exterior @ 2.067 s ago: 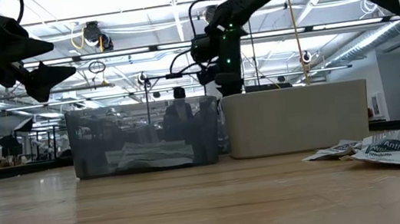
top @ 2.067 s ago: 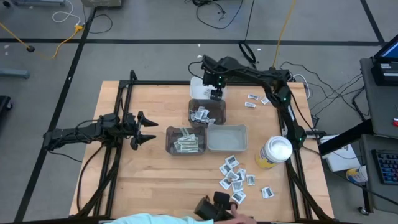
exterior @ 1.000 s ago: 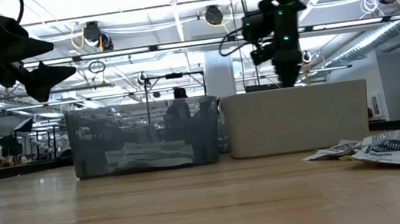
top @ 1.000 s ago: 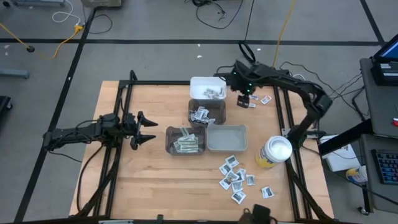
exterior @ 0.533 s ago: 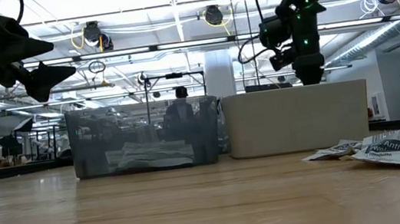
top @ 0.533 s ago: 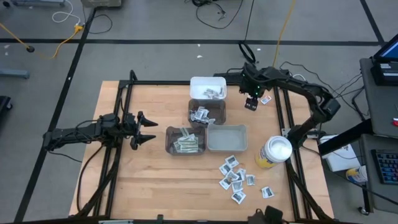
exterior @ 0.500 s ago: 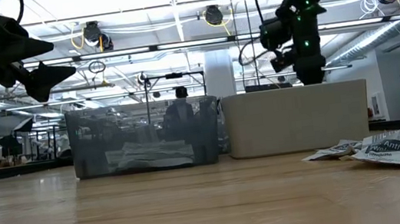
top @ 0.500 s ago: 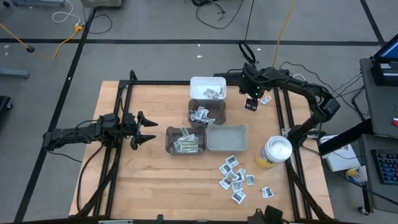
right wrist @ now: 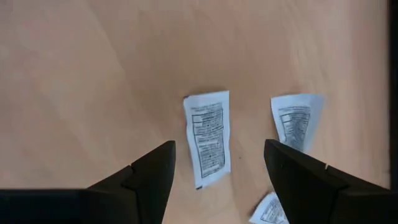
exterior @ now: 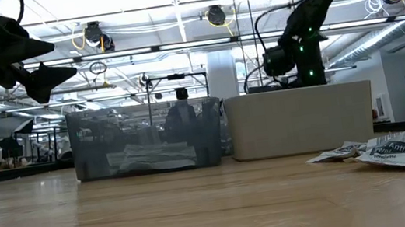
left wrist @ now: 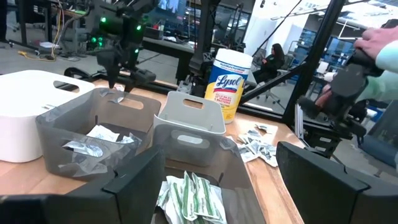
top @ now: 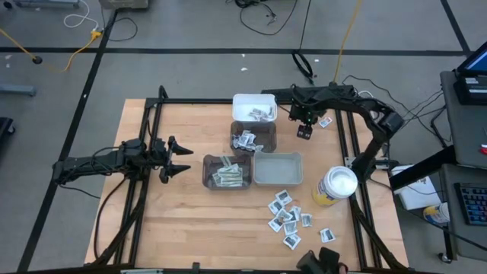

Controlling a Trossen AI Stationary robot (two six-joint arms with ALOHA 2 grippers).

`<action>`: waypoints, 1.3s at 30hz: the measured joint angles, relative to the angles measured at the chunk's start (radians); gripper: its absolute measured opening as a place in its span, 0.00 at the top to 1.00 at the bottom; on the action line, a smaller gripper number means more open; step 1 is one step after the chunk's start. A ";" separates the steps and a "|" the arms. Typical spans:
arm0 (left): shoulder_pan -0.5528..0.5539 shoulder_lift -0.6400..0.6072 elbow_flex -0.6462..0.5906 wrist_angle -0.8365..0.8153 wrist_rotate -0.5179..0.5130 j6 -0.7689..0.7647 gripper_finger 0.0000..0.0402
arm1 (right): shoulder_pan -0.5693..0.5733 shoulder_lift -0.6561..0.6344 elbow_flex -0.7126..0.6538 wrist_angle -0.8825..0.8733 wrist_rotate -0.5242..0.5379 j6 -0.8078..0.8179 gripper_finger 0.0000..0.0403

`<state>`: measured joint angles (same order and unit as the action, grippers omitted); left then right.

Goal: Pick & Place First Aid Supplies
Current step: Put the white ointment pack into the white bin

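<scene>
Packet point(right wrist: 209, 137) between right wrist's spread jaws

A third white packet point(right wrist: 268, 210) — cut off at the frame edge.

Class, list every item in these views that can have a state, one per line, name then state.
Right gripper: open, empty, above a sachet lying flat.
Left gripper: open, empty, waiting at the table's left.
White bin: holds packets.
Light grey bin: empty.
Yellow canister: upright, lid on.
</scene>
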<state>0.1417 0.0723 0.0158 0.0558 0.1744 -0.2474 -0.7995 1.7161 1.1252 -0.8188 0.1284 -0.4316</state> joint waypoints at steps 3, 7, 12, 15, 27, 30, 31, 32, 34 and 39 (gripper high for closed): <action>0.000 0.000 0.000 0.000 0.000 0.000 0.23 | -0.010 0.048 0.000 -0.005 0.002 0.000 0.40; 0.000 0.000 0.000 0.000 0.000 0.000 0.23 | -0.020 0.088 0.002 -0.006 0.001 0.003 0.42; 0.000 0.000 0.000 0.000 0.000 0.000 0.23 | -0.018 0.095 0.003 -0.023 0.000 0.006 0.58; 0.000 0.000 0.000 0.000 0.000 0.000 0.23 | -0.017 0.090 0.001 -0.031 -0.003 0.007 0.72; 0.000 0.000 0.000 0.000 0.000 0.000 0.23 | -0.017 0.090 0.001 -0.084 0.005 0.069 0.97; 0.000 0.000 0.000 0.000 0.000 0.000 0.23 | -0.017 0.093 0.023 -0.127 0.005 0.094 0.99; 0.000 0.000 0.000 0.000 0.000 0.000 0.23 | -0.017 0.089 0.037 -0.148 0.004 0.105 0.99; 0.000 0.000 0.000 0.000 0.000 0.000 0.23 | -0.017 0.079 0.052 -0.164 0.005 0.118 0.99; 0.000 0.000 0.000 0.000 0.000 0.000 0.23 | -0.015 0.062 0.095 -0.200 0.003 0.142 0.98; 0.000 0.000 0.000 0.000 0.000 0.000 0.23 | -0.010 0.030 0.204 -0.333 0.000 0.193 0.99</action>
<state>0.1415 0.0723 0.0158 0.0555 0.1745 -0.2474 -0.8093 1.7457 1.3291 -1.1517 0.1288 -0.2384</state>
